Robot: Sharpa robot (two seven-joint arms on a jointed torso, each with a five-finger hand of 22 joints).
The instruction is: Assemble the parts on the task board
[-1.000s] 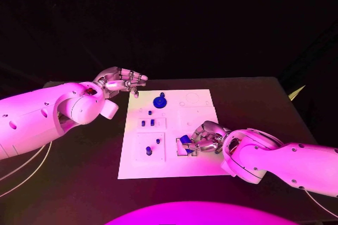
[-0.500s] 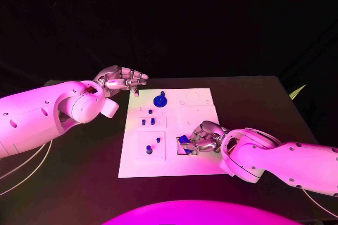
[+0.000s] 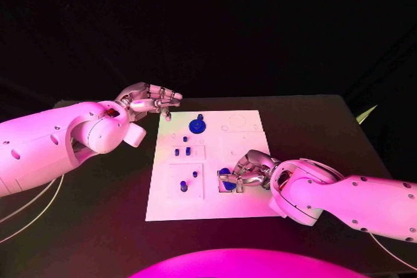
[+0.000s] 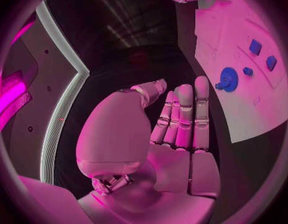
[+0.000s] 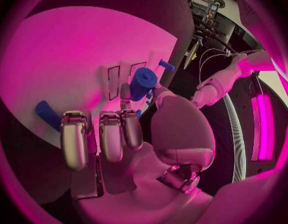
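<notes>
1. Two arms are on my screens; starting at 9 o'clock, the left robot hand [image 3: 149, 100] hangs over the dark worktop [image 3: 322, 127] just off the far left corner of the task board [image 3: 247, 205]. My left wrist feed shows its fingers [image 4: 184, 117] lying straight and side by side, thumb apart, nothing in them.
2. At 12 o'clock on the task board I see a round blue part [image 3: 197, 126] lying flat.
3. Toward 9 o'clock on the board, two small blue parts [image 3: 182, 151] sit side by side in a rectangular outline, and below them another blue part [image 3: 184, 184] stands in a second outline.
4. Just right of the board's centre, the right robot hand [image 3: 247, 172] rests low on the board, its fingers curled around a blue cylindrical part [image 5: 143, 83], pinched between thumb and fingers beside the slots.
5. On my right wrist feed, a separate blue peg [image 5: 49, 115] lies near the board's edge.
</notes>
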